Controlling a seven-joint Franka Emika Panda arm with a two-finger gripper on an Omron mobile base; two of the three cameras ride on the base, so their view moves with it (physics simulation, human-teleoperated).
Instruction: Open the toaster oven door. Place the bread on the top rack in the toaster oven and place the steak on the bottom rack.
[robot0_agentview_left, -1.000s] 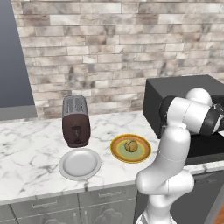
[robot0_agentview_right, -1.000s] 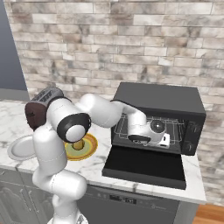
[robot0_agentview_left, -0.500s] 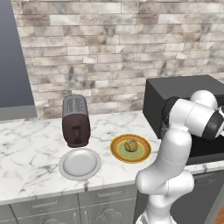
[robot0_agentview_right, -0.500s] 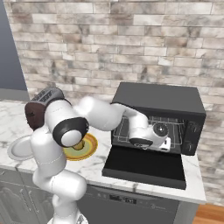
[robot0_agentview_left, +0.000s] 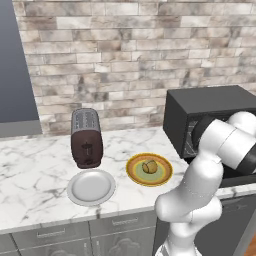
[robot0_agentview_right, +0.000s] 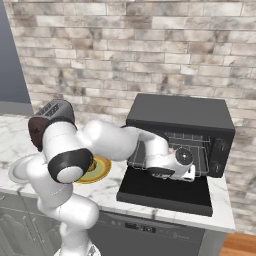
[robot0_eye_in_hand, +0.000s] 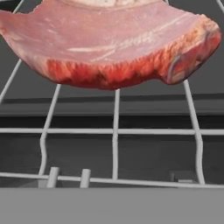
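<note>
Steak (robot0_eye_in_hand: 109, 48) is over a wire rack (robot0_eye_in_hand: 114, 131) inside the oven (robot0_agentview_right: 180, 135), its door (robot0_agentview_right: 165, 190) down, so the steak step seems about done; whether the fingers are parted I cannot tell; next comes the bread (robot0_agentview_left: 149, 166) on its plate (robot0_agentview_left: 132, 172).

So there's a dark brown slot toaster (robot0_agentview_left: 86, 138) standing on the white marble counter (robot0_agentview_left: 30, 170), back near the brick wall (robot0_agentview_left: 115, 60). Right in front of it sits a plain grey-white plate (robot0_agentview_left: 91, 187), and just beside that one, to the right, a yellow-rimmed green plate (robot0_agentview_left: 149, 169). Grey cabinet drawers (robot0_agentview_left: 75, 235) run below the counter edge.
</note>
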